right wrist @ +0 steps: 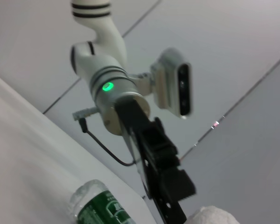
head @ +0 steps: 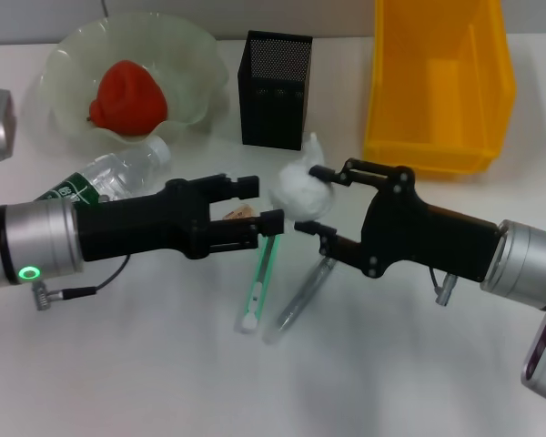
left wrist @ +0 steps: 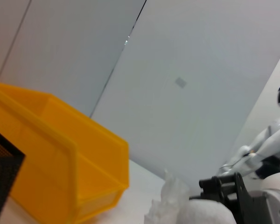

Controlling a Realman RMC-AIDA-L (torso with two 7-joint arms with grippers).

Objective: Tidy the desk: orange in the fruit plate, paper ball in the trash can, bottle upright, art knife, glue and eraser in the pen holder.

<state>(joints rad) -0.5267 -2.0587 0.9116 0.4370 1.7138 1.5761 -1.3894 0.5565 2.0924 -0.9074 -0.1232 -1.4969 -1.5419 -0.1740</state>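
The white paper ball (head: 298, 189) is held above mid-desk between the fingers of my right gripper (head: 311, 200), which is closed on it. My left gripper (head: 262, 202) reaches in from the left, open, just left of the ball and over the tan eraser (head: 239, 212). The green art knife (head: 257, 282) and the grey glue (head: 300, 296) lie side by side on the desk below the grippers. The orange (head: 127, 96) rests in the fruit plate (head: 64, 55). Left of the knife, the bottle (head: 109, 177) lies on its side. The black pen holder (head: 275, 91) and yellow trash can (head: 437, 137) stand at the back.
In the left wrist view the trash can (left wrist: 60, 163) and a corner of the pen holder (left wrist: 2, 177) are near, with the paper ball (left wrist: 191, 210) in front of the right gripper (left wrist: 221, 186). The right wrist view shows the left arm and the bottle (right wrist: 98, 205).
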